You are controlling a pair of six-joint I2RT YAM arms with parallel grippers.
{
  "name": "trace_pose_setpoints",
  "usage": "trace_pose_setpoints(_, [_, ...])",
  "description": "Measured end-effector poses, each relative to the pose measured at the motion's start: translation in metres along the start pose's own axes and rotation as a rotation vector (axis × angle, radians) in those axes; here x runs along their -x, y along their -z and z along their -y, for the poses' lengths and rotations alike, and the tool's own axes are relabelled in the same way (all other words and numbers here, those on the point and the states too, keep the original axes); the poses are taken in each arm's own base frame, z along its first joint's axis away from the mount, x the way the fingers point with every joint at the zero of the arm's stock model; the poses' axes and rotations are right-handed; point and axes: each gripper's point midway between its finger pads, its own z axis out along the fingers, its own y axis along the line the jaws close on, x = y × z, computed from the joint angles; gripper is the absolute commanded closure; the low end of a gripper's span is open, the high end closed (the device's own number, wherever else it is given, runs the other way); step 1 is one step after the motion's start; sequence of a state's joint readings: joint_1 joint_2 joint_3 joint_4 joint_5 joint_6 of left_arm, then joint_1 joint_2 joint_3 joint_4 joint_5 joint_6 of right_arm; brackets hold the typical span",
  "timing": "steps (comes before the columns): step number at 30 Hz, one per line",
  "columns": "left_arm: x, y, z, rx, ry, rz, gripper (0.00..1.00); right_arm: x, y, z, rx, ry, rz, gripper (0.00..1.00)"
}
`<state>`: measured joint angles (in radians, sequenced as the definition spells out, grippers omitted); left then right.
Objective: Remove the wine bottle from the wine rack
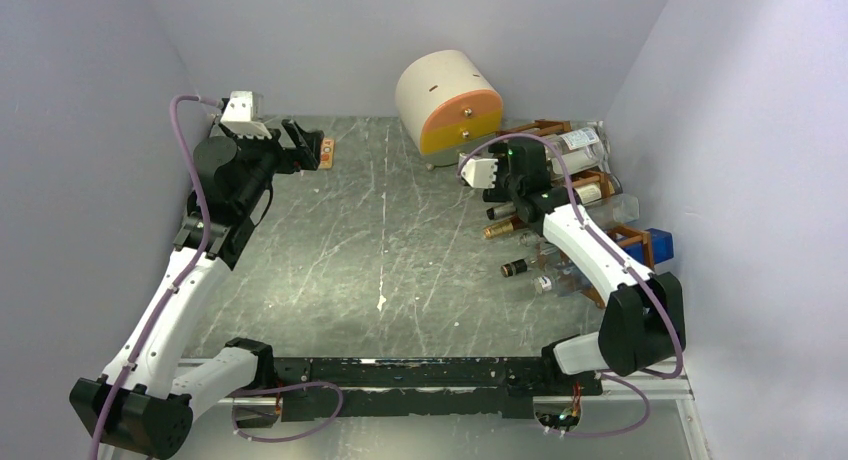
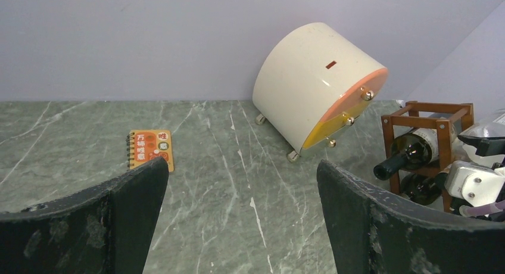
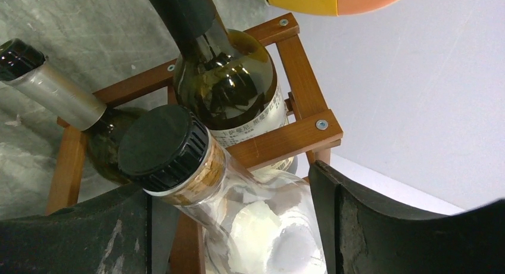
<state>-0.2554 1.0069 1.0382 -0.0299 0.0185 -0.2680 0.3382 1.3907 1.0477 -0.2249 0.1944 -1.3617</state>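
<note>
Your right arm stretches forward to the wine rack (image 3: 280, 140) at far right. The right gripper (image 3: 229, 184) straddles the neck of the racked clear wine bottle (image 3: 178, 161), jaws apart, not clamped. Your left gripper (image 2: 241, 173) hangs wide open, empty.

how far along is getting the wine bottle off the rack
Done: the right claw sits at the wine rack, straddling the neck of the clear black-capped bottle. In hand: the grasp; jaws not yet clamped, a gap shows. Remaining: grip, pull it out of its cell. The left claw is open, away from the rack.
</note>
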Motion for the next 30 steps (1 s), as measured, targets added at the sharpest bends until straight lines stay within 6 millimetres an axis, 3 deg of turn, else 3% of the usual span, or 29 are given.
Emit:
trace_pose_setpoints(9, [0.001,0.000,-0.003,0.015,-0.001,0.004,0.02,0.004,-0.008,-0.002,-0.015,0.011,0.023,0.37])
trace_pose_setpoints(13, [0.001,0.000,-0.003,0.018,-0.002,0.005,0.02,0.004,-0.010,-0.006,-0.007,0.013,0.030,0.59])
trace_pose_setpoints(16, [0.001,0.000,-0.003,0.018,-0.002,0.005,0.02,0.009,-0.010,0.007,-0.057,0.061,0.050,0.72])
trace_pose_setpoints(19, [0.000,0.000,-0.003,0.019,-0.002,0.003,0.02,0.012,-0.003,0.023,-0.123,0.071,0.067,0.80])
trace_pose_setpoints(26, [-0.002,-0.001,-0.004,0.020,-0.001,-0.001,0.02,0.011,0.013,0.024,-0.167,0.023,0.088,1.00])
trace_pose_setpoints(30, [-0.004,-0.002,-0.005,0.022,-0.001,-0.006,0.02,0.010,0.029,0.036,-0.225,-0.058,0.102,1.00])
